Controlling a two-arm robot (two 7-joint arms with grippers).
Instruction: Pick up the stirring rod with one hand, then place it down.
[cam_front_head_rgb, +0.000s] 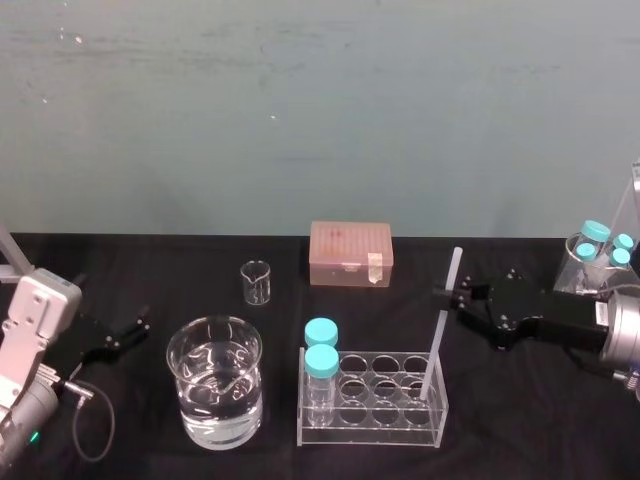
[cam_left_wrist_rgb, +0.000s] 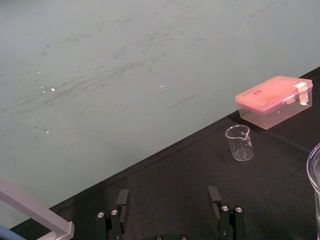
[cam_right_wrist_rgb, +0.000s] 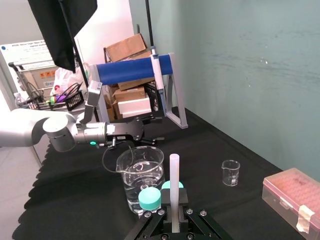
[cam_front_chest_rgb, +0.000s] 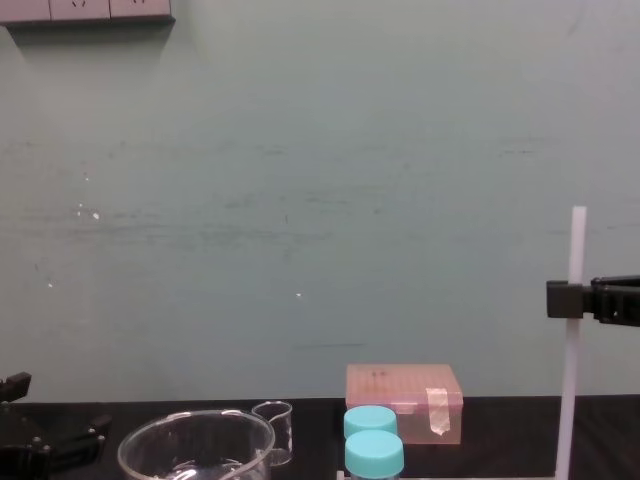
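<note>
— Entry one: the right fingers?
— My right fingers (cam_front_head_rgb: 450, 295): closed flat on the stirring rod (cam_front_head_rgb: 440, 335), gripping its upper part. A short length stands above them and the longer length hangs below.
— Where does the rod end?
— Below the fingertips, inside the right-end column of the clear rack (cam_front_head_rgb: 375, 438). It is near upright, leaning slightly. I cannot tell whether its tip rests on the rack floor.
— Entry two: things in the way?
— Two blue-capped jars (cam_front_head_rgb: 321, 360) at the rack's other end, beyond my fingertips, with their caps lower than my grip. The large beaker (cam_front_head_rgb: 215, 400) of water sits farther on, past that end of the rack. The small beaker (cam_front_head_rgb: 256, 282) and pink box (cam_front_head_rgb: 350, 253) sit nearer the wall, apart from the rod.
— Entry three: open room?
— Bare black counter (cam_front_head_rgb: 530, 420) under my right wrist, beside the rack's end wall.
— Entry four: the left fingers?
— My left fingers (cam_front_head_rgb: 133, 330): spread wide, holding nothing, low over the counter's left side. They are near the large beaker but not touching it.
</note>
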